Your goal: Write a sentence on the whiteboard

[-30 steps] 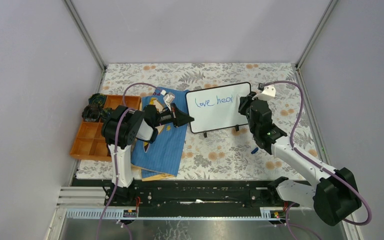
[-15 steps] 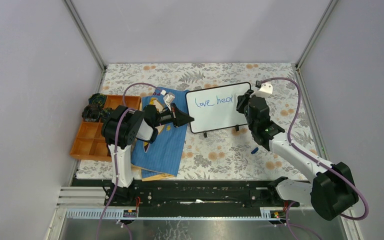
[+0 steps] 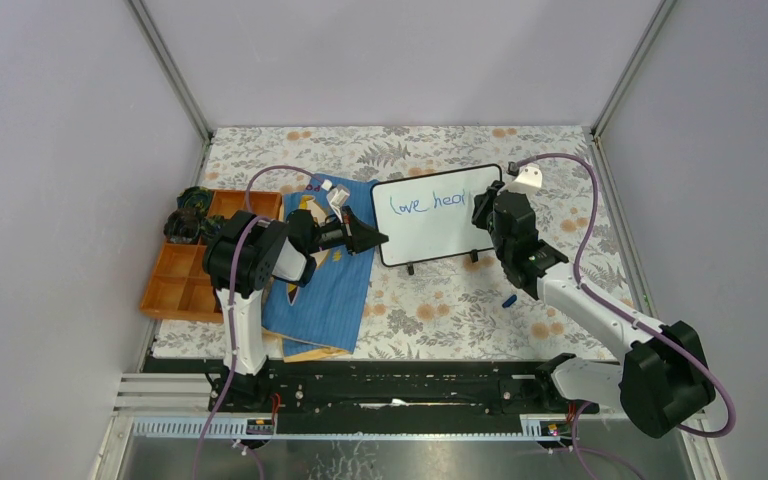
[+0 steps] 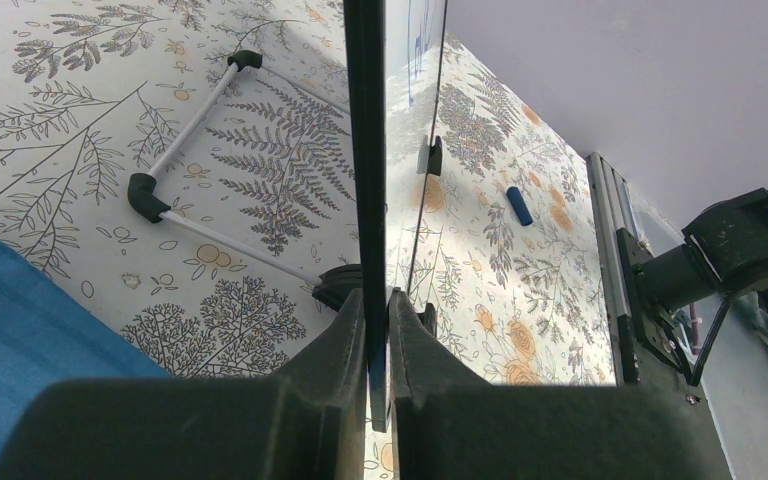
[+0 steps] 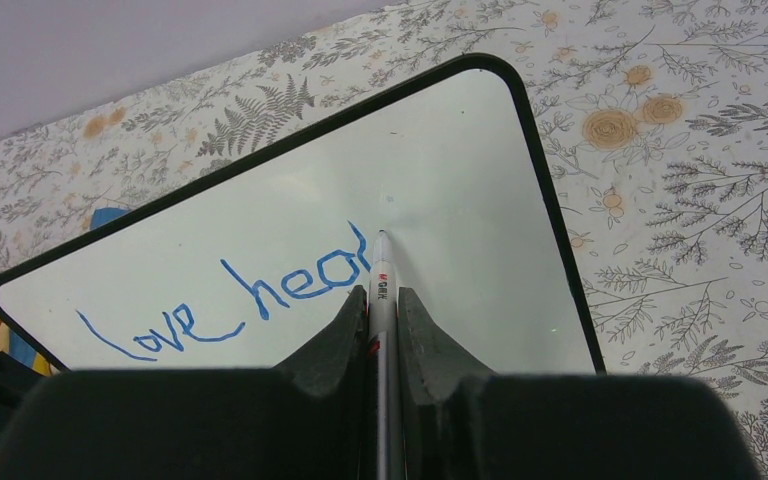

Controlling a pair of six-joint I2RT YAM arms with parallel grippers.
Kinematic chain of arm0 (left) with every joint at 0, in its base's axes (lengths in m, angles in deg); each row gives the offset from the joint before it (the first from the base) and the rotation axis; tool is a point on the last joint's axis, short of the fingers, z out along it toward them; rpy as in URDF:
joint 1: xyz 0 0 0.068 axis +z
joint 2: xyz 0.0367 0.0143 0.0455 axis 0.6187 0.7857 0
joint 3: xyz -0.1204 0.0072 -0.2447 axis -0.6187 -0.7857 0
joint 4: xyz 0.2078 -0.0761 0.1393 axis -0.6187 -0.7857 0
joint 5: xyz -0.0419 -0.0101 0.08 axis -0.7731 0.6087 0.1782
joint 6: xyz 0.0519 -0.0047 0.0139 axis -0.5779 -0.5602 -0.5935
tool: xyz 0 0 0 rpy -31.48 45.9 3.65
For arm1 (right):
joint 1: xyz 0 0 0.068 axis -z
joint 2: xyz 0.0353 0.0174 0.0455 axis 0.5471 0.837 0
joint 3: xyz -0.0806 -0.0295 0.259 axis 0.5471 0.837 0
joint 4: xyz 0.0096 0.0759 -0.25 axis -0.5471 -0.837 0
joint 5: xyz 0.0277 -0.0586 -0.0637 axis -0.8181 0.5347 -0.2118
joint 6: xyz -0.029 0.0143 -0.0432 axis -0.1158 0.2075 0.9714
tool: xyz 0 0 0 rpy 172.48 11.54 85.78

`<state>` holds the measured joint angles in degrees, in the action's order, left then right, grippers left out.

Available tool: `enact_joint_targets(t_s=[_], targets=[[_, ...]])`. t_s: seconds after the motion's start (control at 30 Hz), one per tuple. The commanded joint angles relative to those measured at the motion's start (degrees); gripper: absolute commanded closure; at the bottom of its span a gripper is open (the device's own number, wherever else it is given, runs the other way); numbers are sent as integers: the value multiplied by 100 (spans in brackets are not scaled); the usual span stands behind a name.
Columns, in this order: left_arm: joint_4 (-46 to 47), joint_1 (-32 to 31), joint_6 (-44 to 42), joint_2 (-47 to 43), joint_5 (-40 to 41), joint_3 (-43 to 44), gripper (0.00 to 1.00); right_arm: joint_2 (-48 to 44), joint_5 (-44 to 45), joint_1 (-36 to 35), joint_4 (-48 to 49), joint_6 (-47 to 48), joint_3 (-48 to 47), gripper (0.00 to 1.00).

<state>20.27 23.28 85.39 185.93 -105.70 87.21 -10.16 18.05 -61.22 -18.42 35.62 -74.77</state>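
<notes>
The left gripper (image 4: 378, 305) is clamped on the left edge of the whiteboard (image 3: 438, 235), which stands near the middle of the table (image 3: 440, 300), a little toward its far edge. On it the sentence (image 5: 295, 285) reads "love hea", with one more stroke begun. It looks unfinished, so more letters remain, I think. The right gripper (image 5: 381, 298) is closed on the pen (image 5: 381, 262), whose tip is on the board. Compared with one second ago, the right arm has shifted slightly to the left, while the left arm has not moved.

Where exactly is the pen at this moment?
In the right wrist view, the pen is held in the right hand at the picture's middle. Its tip meets the whiteboard just right of the blue writing.
</notes>
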Motion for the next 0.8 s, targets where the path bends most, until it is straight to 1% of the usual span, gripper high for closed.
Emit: enact_joint_targets(t_s=[0.0,0.43,0.77], targets=[[-844,44,-514,190,270,-106,100,39,123,33,154,6,-248,100],[-844,44,-514,195,265,-111,100,159,248,38,358,2,-237,100],[-844,44,-517,197,270,-120,100,220,-174,45,387,35,-231,100]])
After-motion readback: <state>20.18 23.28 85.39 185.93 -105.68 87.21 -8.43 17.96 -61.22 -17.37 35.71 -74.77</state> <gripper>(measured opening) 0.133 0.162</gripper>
